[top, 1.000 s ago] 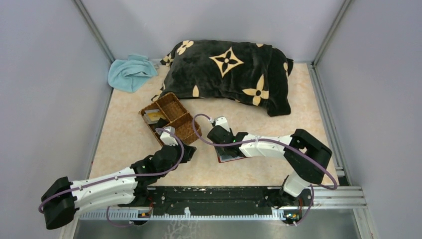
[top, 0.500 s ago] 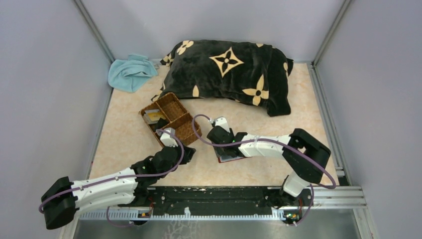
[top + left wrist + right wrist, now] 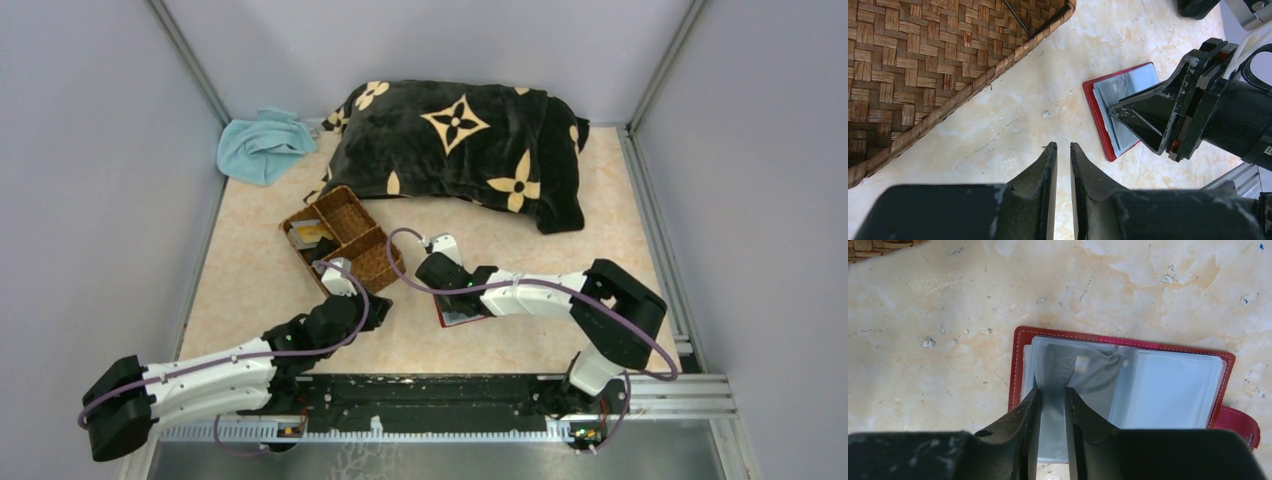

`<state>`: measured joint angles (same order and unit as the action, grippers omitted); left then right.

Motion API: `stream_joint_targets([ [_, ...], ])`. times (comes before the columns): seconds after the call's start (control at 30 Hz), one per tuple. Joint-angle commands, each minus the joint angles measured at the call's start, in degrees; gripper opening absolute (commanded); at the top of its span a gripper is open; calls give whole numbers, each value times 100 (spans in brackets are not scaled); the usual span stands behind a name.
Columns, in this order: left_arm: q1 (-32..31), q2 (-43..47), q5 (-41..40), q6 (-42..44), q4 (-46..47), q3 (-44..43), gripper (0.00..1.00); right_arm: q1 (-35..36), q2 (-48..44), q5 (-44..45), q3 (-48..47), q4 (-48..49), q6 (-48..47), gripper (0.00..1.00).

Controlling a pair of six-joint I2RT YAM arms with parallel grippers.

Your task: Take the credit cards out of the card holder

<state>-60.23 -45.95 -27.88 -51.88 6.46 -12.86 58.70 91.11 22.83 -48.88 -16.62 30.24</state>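
Note:
A red card holder point(image 3: 466, 315) lies open on the table, its clear plastic sleeves point(image 3: 1168, 387) facing up. No card shows in the sleeves I can see. My right gripper point(image 3: 1052, 390) is down on the holder's left page with its fingers close together. The sleeve is wrinkled just ahead of the tips. In the left wrist view the right gripper point(image 3: 1111, 109) forms a wedge on the holder point(image 3: 1096, 107). My left gripper point(image 3: 1061, 146) hovers over bare table left of the holder, shut with nothing in it. From above, the left gripper point(image 3: 383, 302) sits beside the basket.
A woven basket point(image 3: 347, 213) with several compartments stands left of centre, with cards point(image 3: 313, 234) in its left one. Its rim point(image 3: 973, 87) runs close ahead of my left fingers. A black flowered pillow point(image 3: 460, 140) and a blue cloth point(image 3: 262, 145) lie at the back.

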Motion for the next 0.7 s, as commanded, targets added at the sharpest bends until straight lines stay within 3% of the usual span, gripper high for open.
stream_joint_targets([
  [0.0,20,17,33,-48,113,73,21,35,-302,-14,-122,-41,97,20],
  [0.47,22,-155,232,39,396,52,21,-54,-746,-54,25,-36,204,18],
  [0.67,20,-787,554,120,662,-254,23,-189,-904,-218,194,69,235,17],
])
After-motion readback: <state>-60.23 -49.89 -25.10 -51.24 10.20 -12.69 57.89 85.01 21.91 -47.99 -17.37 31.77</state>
